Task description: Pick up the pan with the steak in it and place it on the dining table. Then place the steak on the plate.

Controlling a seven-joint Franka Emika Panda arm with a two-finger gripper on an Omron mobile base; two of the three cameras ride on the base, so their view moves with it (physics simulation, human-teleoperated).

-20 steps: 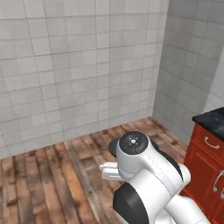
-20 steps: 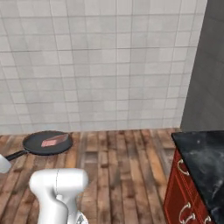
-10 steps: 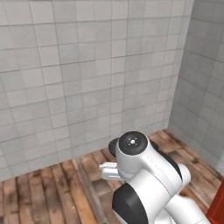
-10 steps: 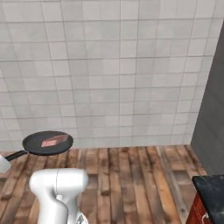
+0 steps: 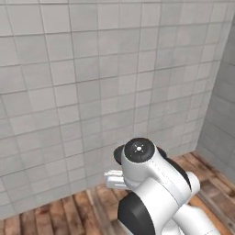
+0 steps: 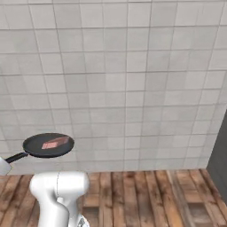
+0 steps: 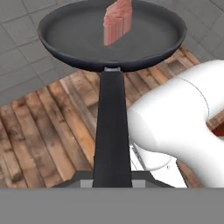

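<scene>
Dark pan (image 7: 109, 35) with steak (image 7: 117, 22) hangs in the air, carried.
My gripper (image 7: 112, 180) pinches its handle (image 7: 111, 131); next I must reach the dining table and keep the pan level.

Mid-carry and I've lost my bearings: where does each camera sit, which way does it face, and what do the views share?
Left base view: behind the arm on its left, facing the tiled wall and wooden floor; the arm's white links rise at lower right.
Right base view: behind the arm on its right, facing the same wall; the arm rises at lower left, with the pan and steak held up at left.
Hand view: on the hand, looking along the pan's handle, which the gripper clamps.
Shared: right base and hand views both show pan and steak.
</scene>
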